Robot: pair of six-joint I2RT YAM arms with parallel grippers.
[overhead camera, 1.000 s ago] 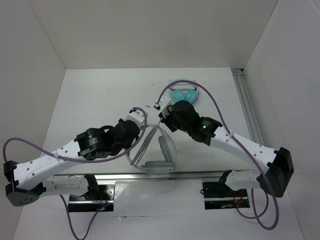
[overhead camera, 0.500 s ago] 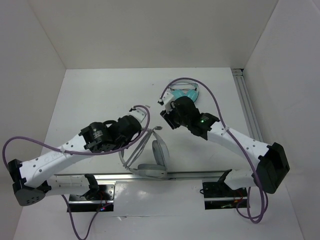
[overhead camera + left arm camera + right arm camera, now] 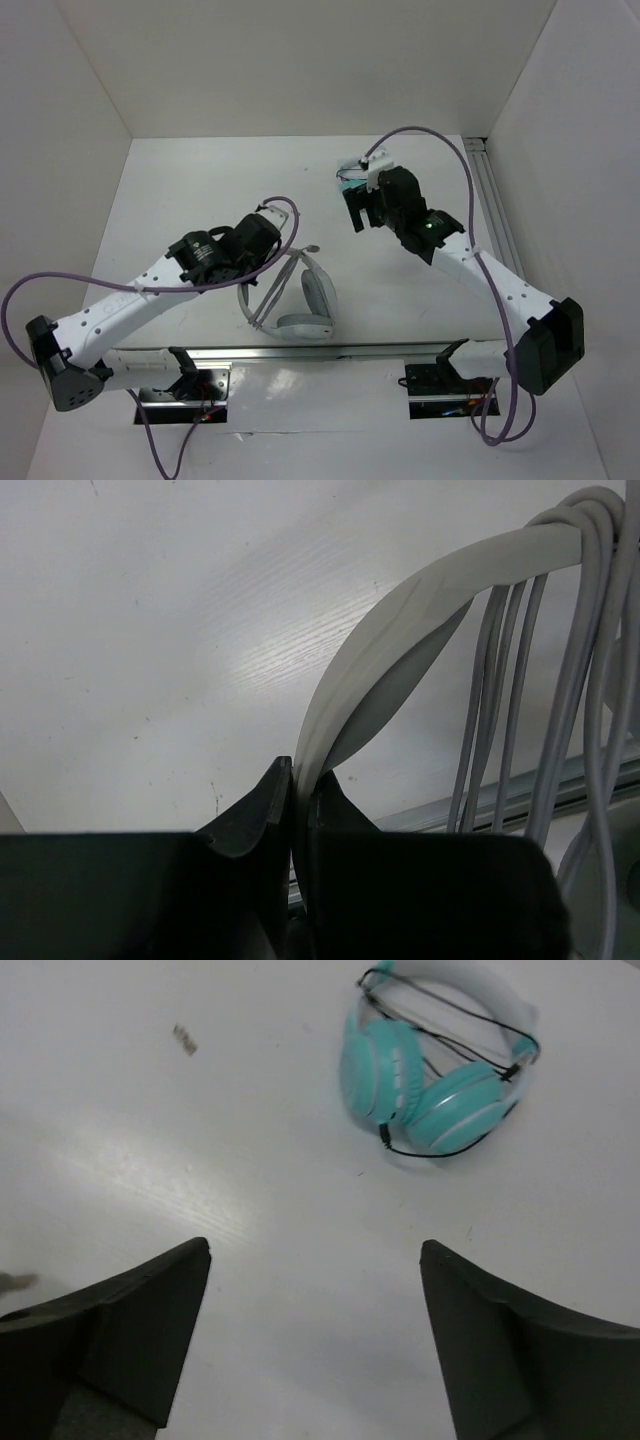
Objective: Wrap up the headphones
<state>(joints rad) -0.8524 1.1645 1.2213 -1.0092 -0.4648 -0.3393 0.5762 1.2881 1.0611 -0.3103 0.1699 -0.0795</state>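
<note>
On the table (image 3: 180,200), near its front edge, sit the headphones (image 3: 318,295), cable (image 3: 510,680) looped over the headband (image 3: 400,610). The left gripper (image 3: 300,780) clamps that headband. The right gripper (image 3: 315,1250) hangs spread wide and empty near the teal headphones (image 3: 430,1090).

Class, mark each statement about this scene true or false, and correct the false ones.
1. The left jaws are clamped on the headband of the grey headphones. True.
2. The right jaws hold the teal headphones. False: they stand open and empty above the table, and the teal headphones lie apart from them.
3. The grey cable hangs in several loops over the headband. True.
4. The teal headphones have no cable. False: a thin black cable runs around them.
</note>
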